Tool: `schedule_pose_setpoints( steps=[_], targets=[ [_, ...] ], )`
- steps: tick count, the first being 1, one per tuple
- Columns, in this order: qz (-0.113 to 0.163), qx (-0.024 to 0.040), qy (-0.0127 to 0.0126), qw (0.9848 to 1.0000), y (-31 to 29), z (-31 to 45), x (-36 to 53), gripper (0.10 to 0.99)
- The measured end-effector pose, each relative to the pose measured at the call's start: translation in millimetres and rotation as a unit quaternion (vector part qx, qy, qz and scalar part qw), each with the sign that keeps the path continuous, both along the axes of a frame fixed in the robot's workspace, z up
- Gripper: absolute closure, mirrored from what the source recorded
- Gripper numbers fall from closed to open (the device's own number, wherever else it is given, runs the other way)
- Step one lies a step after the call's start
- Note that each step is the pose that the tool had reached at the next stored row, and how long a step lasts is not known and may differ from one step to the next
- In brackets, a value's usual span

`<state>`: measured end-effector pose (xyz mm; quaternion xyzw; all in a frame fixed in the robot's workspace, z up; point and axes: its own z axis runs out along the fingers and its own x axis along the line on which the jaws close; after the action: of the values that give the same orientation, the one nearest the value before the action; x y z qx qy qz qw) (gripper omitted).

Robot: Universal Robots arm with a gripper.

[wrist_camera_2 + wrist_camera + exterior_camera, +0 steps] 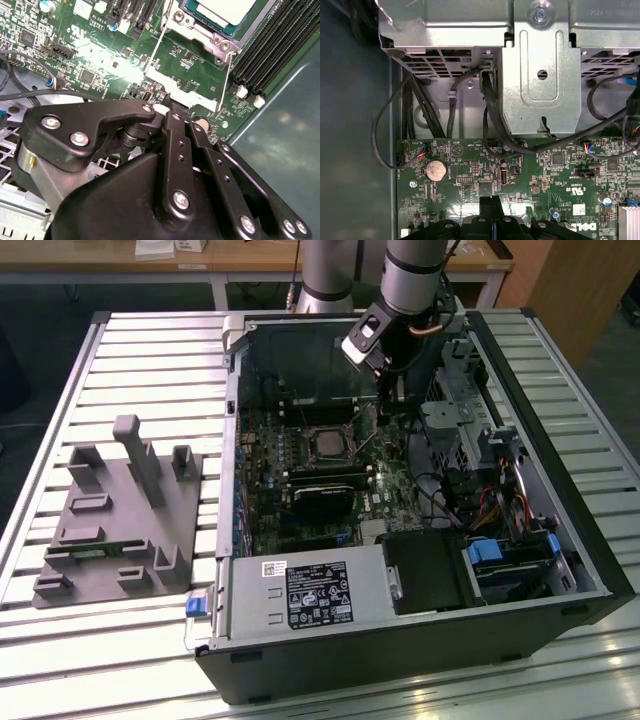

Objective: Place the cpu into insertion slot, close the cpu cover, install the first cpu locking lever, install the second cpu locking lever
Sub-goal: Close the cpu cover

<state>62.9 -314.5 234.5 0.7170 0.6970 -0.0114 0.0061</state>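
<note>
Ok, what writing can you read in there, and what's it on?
Black label on the power supply: print too small to read.
White sticker beside it: barcode, too small.
Green circuit board: white markings, too fine to quote reliably.

In the second wrist view, the picture's edge cuts off the cpu (222, 9) and the silver frame (199, 31) around it.

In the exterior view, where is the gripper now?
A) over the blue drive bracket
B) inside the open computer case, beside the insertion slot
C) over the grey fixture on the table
B: the gripper reaches down into the computer case, just to the exterior view's right of the insertion slot.
</note>
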Motion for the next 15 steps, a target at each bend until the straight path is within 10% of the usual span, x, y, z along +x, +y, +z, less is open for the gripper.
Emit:
schedule_pose_setpoints(
  steps=[15],
  targets=[
    [0.0, 0.0184, 0.0003, 0.9998, -0.1, 8.1, -6.9, 0.98]
  ],
)
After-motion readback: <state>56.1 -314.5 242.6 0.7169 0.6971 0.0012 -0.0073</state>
